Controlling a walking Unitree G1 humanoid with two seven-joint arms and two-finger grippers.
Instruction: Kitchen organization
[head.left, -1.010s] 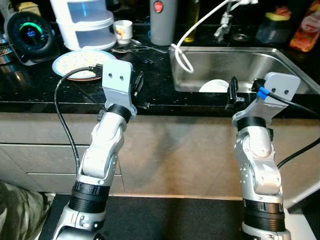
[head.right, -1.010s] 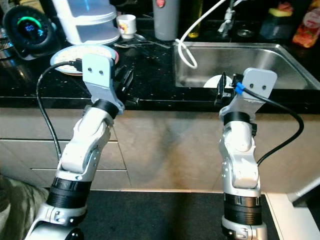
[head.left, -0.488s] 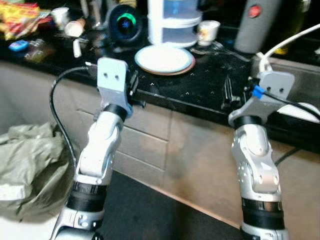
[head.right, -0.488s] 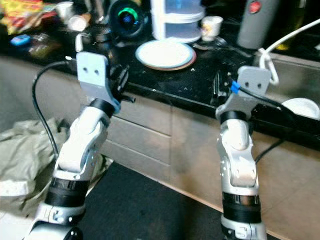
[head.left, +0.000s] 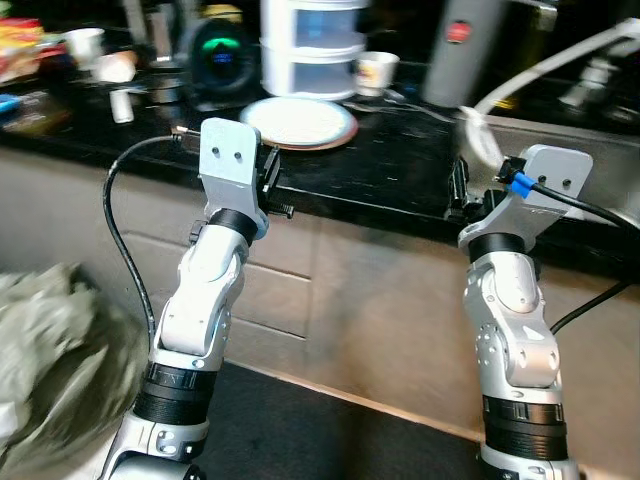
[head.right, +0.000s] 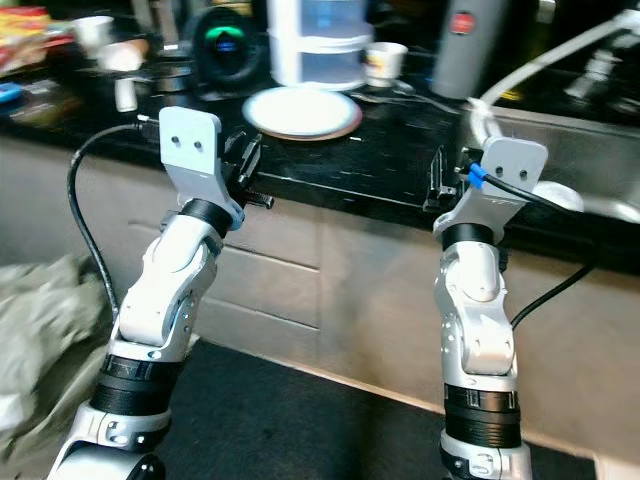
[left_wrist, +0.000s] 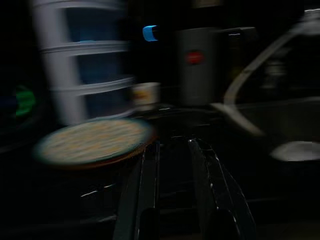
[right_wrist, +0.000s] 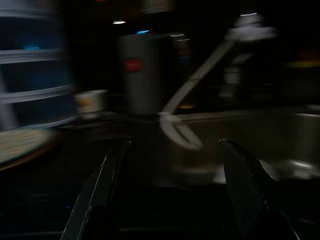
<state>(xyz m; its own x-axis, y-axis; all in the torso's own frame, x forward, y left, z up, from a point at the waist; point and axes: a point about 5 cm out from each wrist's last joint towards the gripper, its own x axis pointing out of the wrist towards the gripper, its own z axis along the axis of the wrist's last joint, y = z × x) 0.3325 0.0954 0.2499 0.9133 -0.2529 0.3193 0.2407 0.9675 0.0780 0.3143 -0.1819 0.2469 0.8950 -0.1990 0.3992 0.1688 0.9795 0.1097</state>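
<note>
A round plate (head.left: 298, 121) with a coloured rim lies on the black counter (head.left: 390, 170), in front of a white stacked container (head.left: 310, 45). A small cup (head.left: 375, 70) and a grey flask (head.left: 460, 50) stand behind it. My left gripper (head.left: 272, 185) is held at the counter's front edge just short of the plate, with a narrow empty gap between its fingers (left_wrist: 147, 175). My right gripper (head.left: 458, 195) hovers at the counter edge beside the sink (head.right: 590, 140), its fingers (right_wrist: 107, 175) wide apart and empty.
A white hose (head.left: 540, 70) curls from the tap over the sink, where a white dish (head.right: 556, 196) lies. A green-lit device (head.left: 218, 55) and small items crowd the counter's left. Drawer fronts (head.right: 280, 270) face me, and a grey-green bag (head.left: 50, 350) lies on the floor at left.
The whole picture has shifted sideways and blurred, so the camera is turning. Both arms keep the same raised pose with nothing held.
</note>
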